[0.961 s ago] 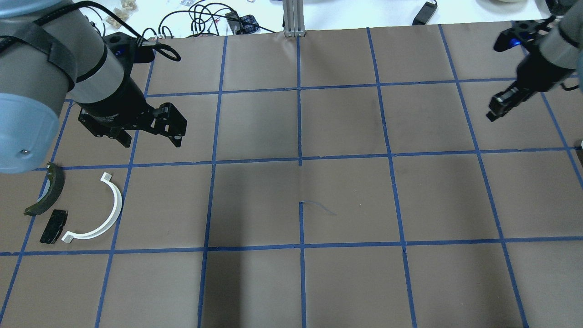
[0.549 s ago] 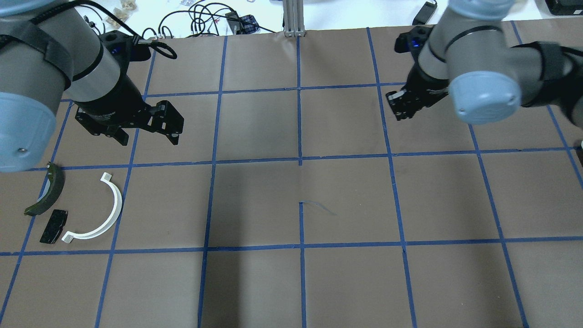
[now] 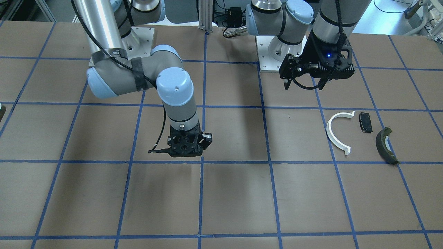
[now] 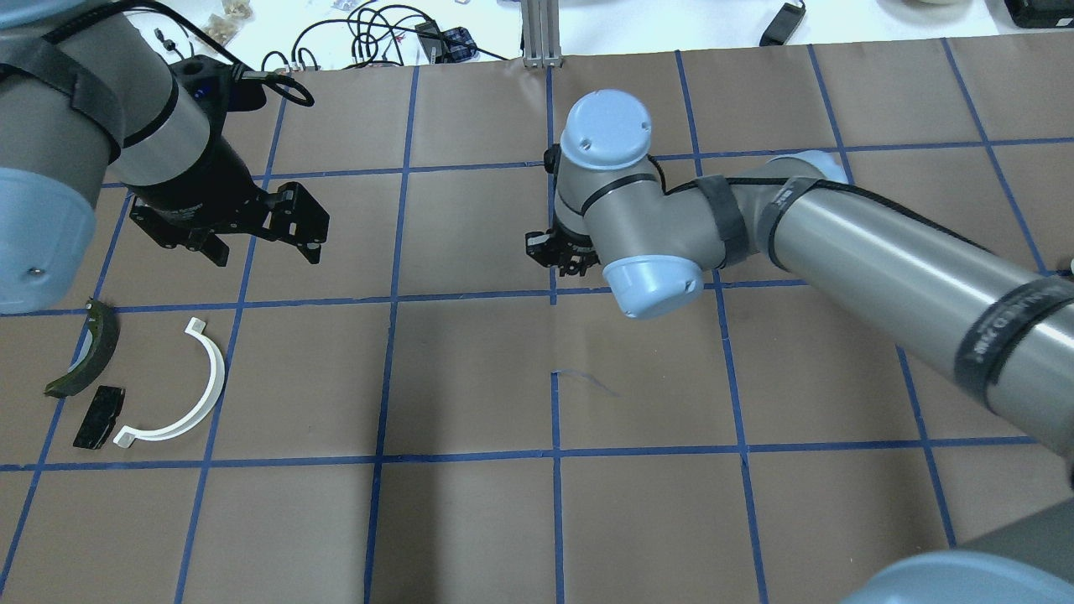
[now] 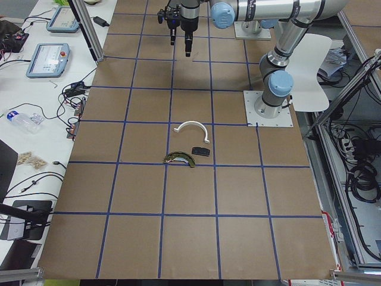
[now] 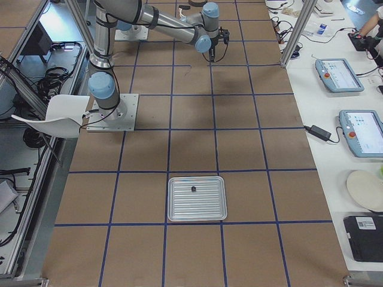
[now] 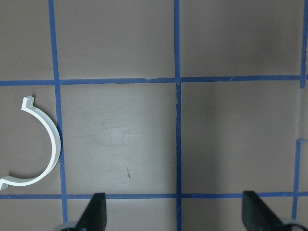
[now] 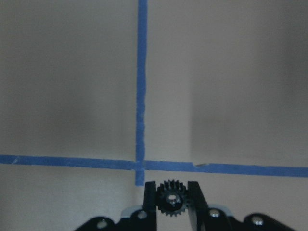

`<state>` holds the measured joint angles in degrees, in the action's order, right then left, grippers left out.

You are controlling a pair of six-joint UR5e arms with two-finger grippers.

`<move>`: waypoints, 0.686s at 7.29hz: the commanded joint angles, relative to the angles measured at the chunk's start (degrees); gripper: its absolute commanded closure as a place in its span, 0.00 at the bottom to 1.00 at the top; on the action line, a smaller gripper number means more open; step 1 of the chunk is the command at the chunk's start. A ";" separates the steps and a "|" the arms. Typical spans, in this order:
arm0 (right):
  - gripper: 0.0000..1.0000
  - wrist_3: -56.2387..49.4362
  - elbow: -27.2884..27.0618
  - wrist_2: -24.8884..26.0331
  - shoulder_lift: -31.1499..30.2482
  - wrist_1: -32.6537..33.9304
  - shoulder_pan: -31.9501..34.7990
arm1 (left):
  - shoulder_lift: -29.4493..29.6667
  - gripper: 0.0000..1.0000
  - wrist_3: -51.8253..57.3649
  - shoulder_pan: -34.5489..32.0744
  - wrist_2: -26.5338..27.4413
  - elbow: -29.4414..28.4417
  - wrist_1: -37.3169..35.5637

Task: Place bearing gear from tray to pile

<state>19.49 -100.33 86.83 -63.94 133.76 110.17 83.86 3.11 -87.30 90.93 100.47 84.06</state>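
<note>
**While gear [image 8: 171,198] hangs in right gripper [image 8: 171,190], pile [image 4: 219,376] lies well apart**

Where two blue tape lines [image 8: 140,86] cross near the middle of the table [image 4: 470,377], the right gripper hovers, jaws narrow and clamped on the small black gear. Near the pile, the left gripper [image 7: 174,206] hangs with jaws wide. White arc [image 4: 172,429], black pad [image 4: 99,417] and olive shoe [image 4: 88,352] lie just beside one another. One small dark part sits in the tray [image 6: 179,209].

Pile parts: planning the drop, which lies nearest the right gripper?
The white half-ring arc; the black pad and olive brake-shoe piece lie beyond it.
</note>
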 commanded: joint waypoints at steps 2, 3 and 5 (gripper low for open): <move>0.05 8.10 0.22 -0.61 4.18 3.17 2.42 | 1.03 0.00 0.06 0.11 0.12 0.86 -1.18; 0.00 7.49 0.40 -0.26 3.83 3.00 2.33 | 1.82 0.00 0.14 0.11 0.12 0.78 -1.44; 0.00 3.13 0.57 0.44 -0.71 -0.84 -0.29 | 4.01 0.00 -0.03 0.11 0.03 0.60 -6.17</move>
<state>25.67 -99.80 86.85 -61.79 135.58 111.63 86.42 3.20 -87.19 91.00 101.21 80.27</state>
